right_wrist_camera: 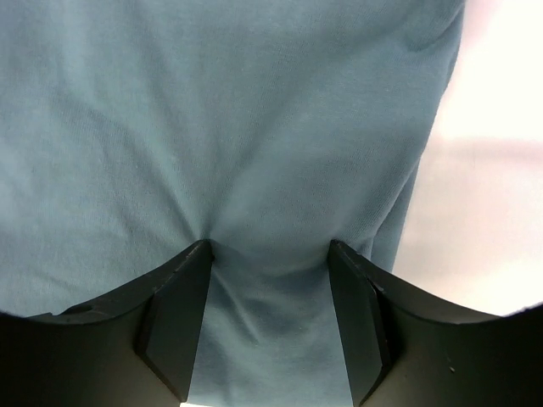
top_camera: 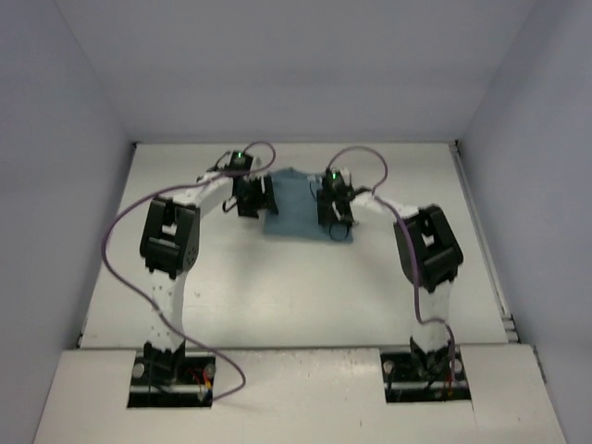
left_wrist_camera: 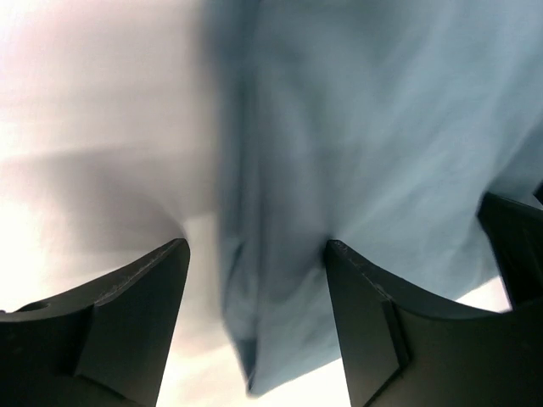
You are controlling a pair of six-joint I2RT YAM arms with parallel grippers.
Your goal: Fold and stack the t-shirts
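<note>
Left gripper (left_wrist_camera: 256,254): mine; jaws set wide apart; the left edge of the t-shirt (top_camera: 296,208) runs down through the gap, closer to the finger on the left of my wrist view; nothing is clamped
Right gripper (right_wrist_camera: 270,254): mine too; jaws partly apart and set down on the cloth; blue fabric fills the gap and puckers towards the fingertip on the left of that view; I can see no pinch
T-shirt: teal-blue; lying flat as a roughly square patch at the far middle of the table, between my two grippers (collar and label too small to make out)
Surface: white matte table (top_camera: 296,296); a few dark specks near its front edge; glare washes it out in both wrist views
Near board (top_camera: 296,398): pale panel across the front, with cut-outs (top_camera: 171,379) where my bases sit
Room: plain lavender-grey walls (top_camera: 305,65) on the left, back and right; flat, even light
Count, t-shirts: one
Count, arms (top_camera: 171,236): two, elbows bent outward, wrists reaching in to the shirt
Count, grippers: two
Count, purple cables (top_camera: 108,245): two, one looping off each arm
Count, green lights (top_camera: 239,154): two, one on each wrist
Count, cut-outs: two
</note>
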